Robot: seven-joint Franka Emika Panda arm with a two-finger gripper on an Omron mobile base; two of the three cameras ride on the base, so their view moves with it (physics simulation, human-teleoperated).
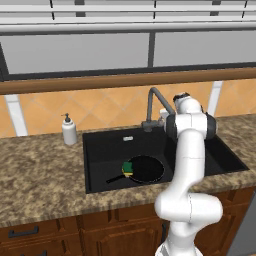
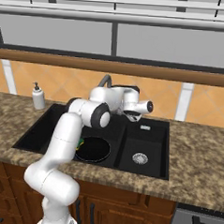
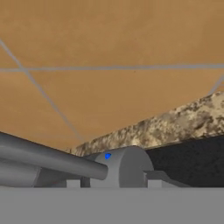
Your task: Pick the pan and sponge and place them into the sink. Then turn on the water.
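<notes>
The black pan (image 1: 146, 169) lies in the wide left basin of the black sink (image 1: 105, 150), its handle pointing to the front left. The green and yellow sponge (image 1: 127, 168) rests on the pan's left rim. From the right base view the pan (image 2: 93, 149) shows beside the arm. My gripper (image 2: 132, 116) hovers at the back of the sink, close to the dark grey faucet (image 1: 154, 97). In the hand view the faucet's round grey body (image 3: 127, 166) sits between the finger tips of my gripper (image 3: 113, 183), which stand apart. No water runs.
A white soap dispenser (image 1: 69, 131) stands on the speckled counter (image 1: 40, 175) left of the sink. The narrower right basin (image 2: 147, 139) holds a silver drain (image 2: 139, 158). Orange wall tiles (image 3: 109, 43) rise just behind the faucet.
</notes>
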